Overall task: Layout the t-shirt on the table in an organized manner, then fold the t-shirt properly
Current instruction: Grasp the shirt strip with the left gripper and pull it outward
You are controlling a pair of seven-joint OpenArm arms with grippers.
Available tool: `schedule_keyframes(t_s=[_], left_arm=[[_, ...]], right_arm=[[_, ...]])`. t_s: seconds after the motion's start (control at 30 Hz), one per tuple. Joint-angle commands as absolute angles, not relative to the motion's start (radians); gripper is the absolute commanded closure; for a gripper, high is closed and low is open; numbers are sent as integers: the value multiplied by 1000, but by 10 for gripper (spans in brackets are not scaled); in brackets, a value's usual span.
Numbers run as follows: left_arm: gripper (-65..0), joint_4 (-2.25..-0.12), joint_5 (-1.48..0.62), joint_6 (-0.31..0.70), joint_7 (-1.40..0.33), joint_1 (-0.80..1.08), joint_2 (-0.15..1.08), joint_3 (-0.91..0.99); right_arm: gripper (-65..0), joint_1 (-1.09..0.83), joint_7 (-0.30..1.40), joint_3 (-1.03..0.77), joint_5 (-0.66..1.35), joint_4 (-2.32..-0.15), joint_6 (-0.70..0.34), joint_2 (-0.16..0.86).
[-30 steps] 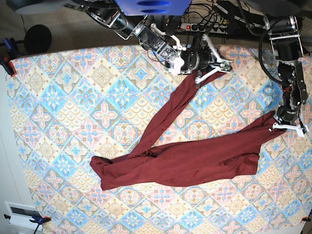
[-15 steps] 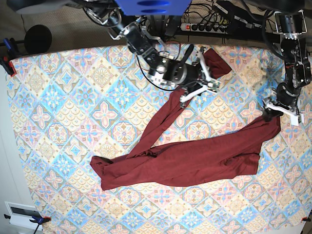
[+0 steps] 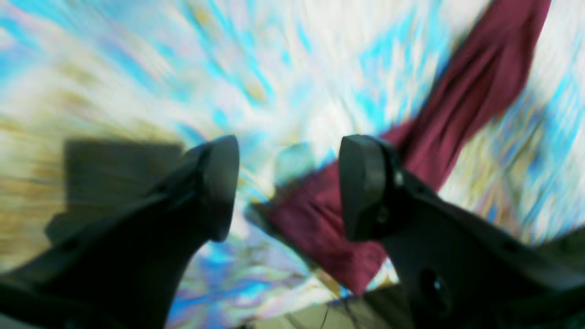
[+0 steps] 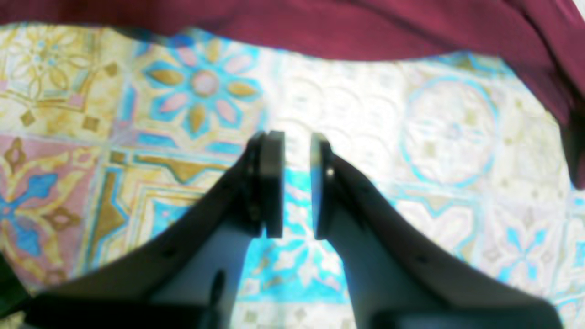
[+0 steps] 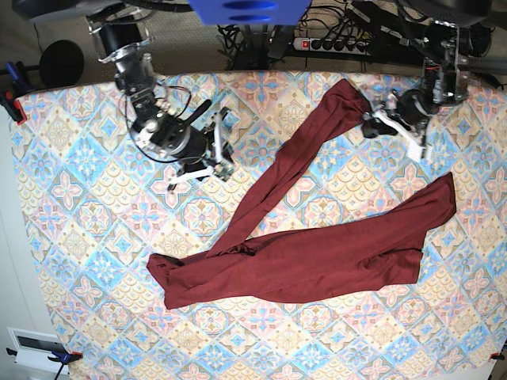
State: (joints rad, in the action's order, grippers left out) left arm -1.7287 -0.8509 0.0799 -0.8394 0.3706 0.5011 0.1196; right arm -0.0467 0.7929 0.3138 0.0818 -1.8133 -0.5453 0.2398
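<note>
The maroon t-shirt [image 5: 317, 261] lies bunched across the table [image 5: 79, 237]. One long sleeve runs up to the back edge [image 5: 341, 99], and another end lies at the right [image 5: 444, 198]. My left gripper [image 5: 382, 123] is open and empty just right of the sleeve's top end. In the blurred left wrist view the gripper [image 3: 288, 183] hovers over the sleeve [image 3: 480, 91]. My right gripper [image 5: 202, 154] is over bare cloth left of the sleeve. In its wrist view the gripper [image 4: 295, 183] stands nearly shut and empty, and the shirt [image 4: 320, 23] lies beyond.
A power strip and cables [image 5: 341, 39] lie behind the table's back edge. A round black object [image 5: 62, 62] and clamps [image 5: 12, 99] sit at the back left corner. A white device [image 5: 36, 348] is at the front left.
My right gripper let go of the sleeve and swung left across the table. My left gripper released the shirt's right end and moved up and left to the sleeve's top.
</note>
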Motion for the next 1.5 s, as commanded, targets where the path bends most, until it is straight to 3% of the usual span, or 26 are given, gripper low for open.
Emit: schedule_keyframes(t_s=[0.0,0.2,0.27,0.4,0.43,0.8,0.97,1.23,1.47], left_arm=[[-343,-1725,-832,84,-820,341,507,88],[-318,-1662,-696,84,-817,295,501,-122],[-245,-1662,-670,84,-817,292,507,-153],[-16,-1664,-608,85,-817,292,527,-151],[0,-1662,-593,85,-820,292,541,-151],[0,-1667,-572,87,-816,295,688,-151],[-7,-1732,-677,196,-820,320,693,-151],[-124,-1753,-723,209,-822,346,691,-153],[-138,-1759,-730,217,-822,349,661,-179]], right_arm=[[-94,-28,766,275,125,-1842,-542,246],[-94,-28,766,107,298,-1842,-542,249],[-94,-28,766,91,308,-1840,-542,249],[-94,-27,766,91,308,-1833,-542,251],[-94,-27,766,93,308,-1833,-542,251],[-94,30,766,94,309,-1785,-542,251],[-94,28,766,96,308,-1768,-542,249],[-94,25,766,96,308,-1768,-542,249],[-94,25,766,96,311,-1770,-542,249]])
